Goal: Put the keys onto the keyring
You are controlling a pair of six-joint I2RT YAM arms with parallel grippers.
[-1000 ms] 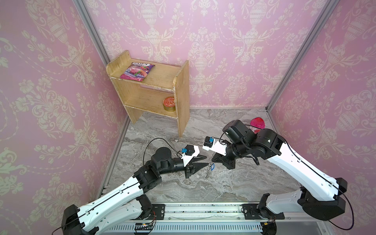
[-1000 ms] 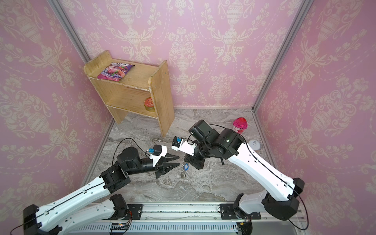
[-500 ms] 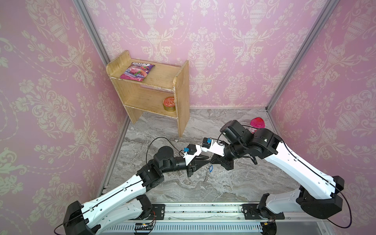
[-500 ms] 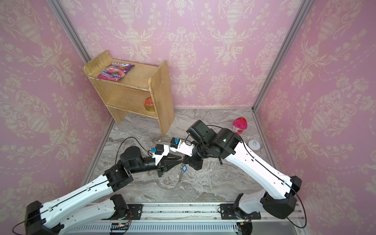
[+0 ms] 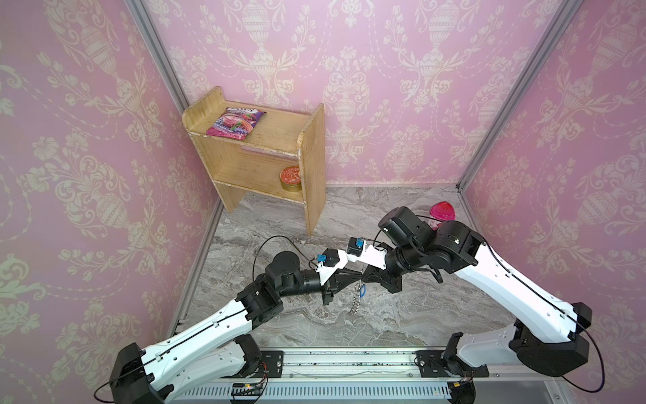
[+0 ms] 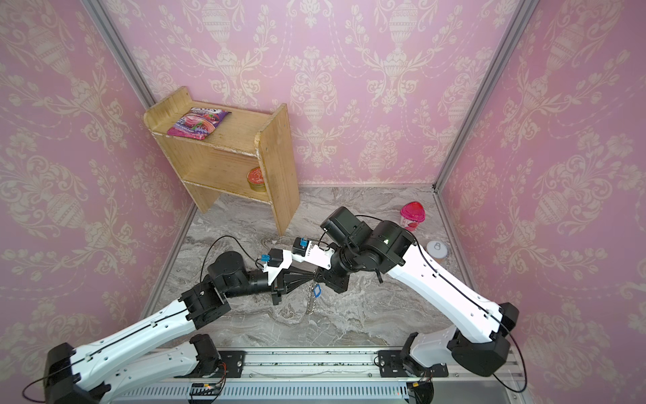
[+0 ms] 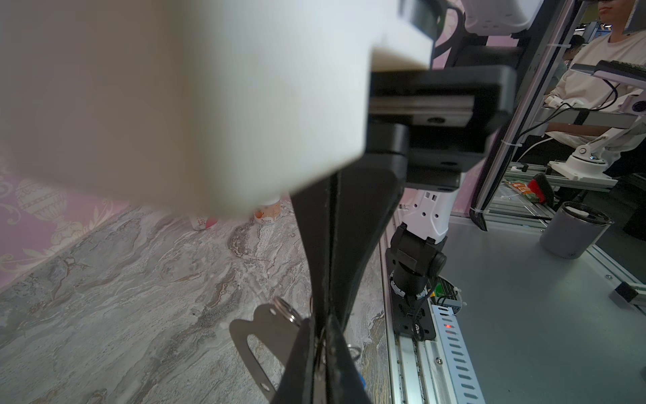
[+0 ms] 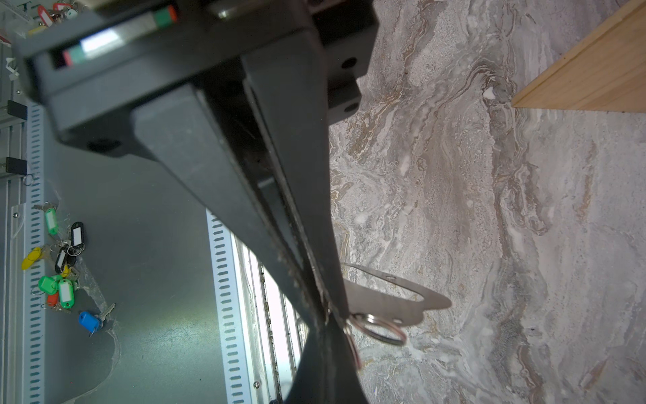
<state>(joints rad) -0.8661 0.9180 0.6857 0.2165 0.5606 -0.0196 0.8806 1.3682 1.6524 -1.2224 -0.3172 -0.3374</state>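
Note:
Above the marble floor my two grippers meet tip to tip in both top views. My right gripper [image 5: 365, 275] is shut on the keyring [image 8: 384, 300], a flat grey metal plate with a slot, at its ringed edge. The plate hangs edge-on below the tips [image 5: 354, 304]. My left gripper [image 5: 359, 278] comes in from the left with its jaws pressed together on a thin wire ring at that same edge [image 7: 323, 325]. Keys with coloured tags lie on the grey surface off the marble floor, and one more shows only as a blue tag [image 5: 362, 289] hanging beside the plate just under the fingertips. How it is attached is hidden.
A wooden shelf [image 5: 265, 164] stands at the back left, with a snack bag [image 5: 236, 122] on top and a round tin [image 5: 291, 176] inside. A pink-lidded cup [image 5: 442, 213] and a white round object [image 6: 437, 249] are at the right wall.
My left gripper has barely moved, but its jaws have closed. The right arm has shifted slightly left with the hanging plate.

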